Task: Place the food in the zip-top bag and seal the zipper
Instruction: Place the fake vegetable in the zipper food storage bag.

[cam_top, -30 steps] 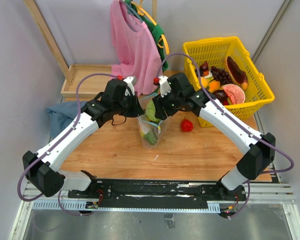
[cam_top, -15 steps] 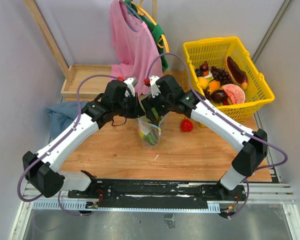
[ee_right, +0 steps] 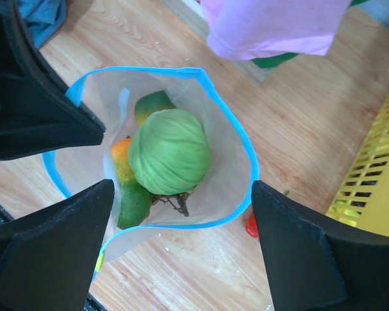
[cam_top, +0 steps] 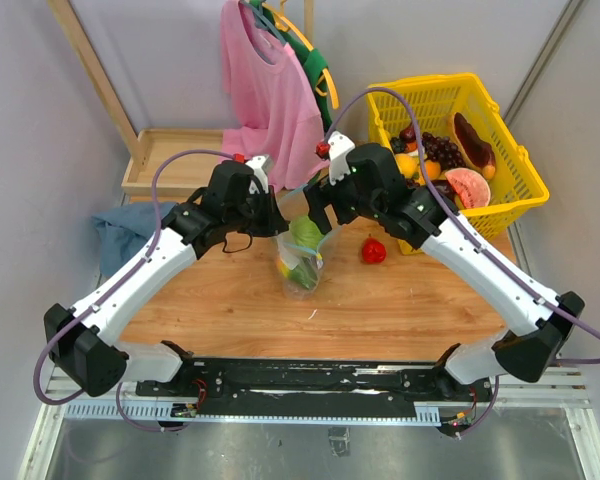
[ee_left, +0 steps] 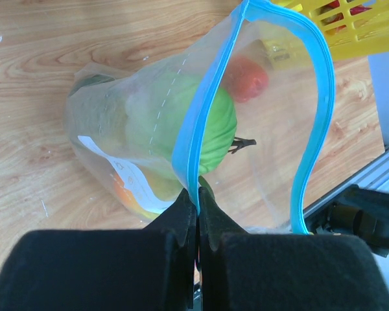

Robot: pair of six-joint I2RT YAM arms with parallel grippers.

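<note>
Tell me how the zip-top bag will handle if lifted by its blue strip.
Probably floppy: the zip-top bag is thin crinkled film hanging from the zipper, which is pinched in the jaws of the left gripper. Likely bottom-heavy, since the round green food and other pieces sit low. The mouth gapes, so tilting might spill them.

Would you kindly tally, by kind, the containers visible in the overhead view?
Clear bag: 1
Yellow basket: 1
Wooden tray: 1
Total: 3
</note>
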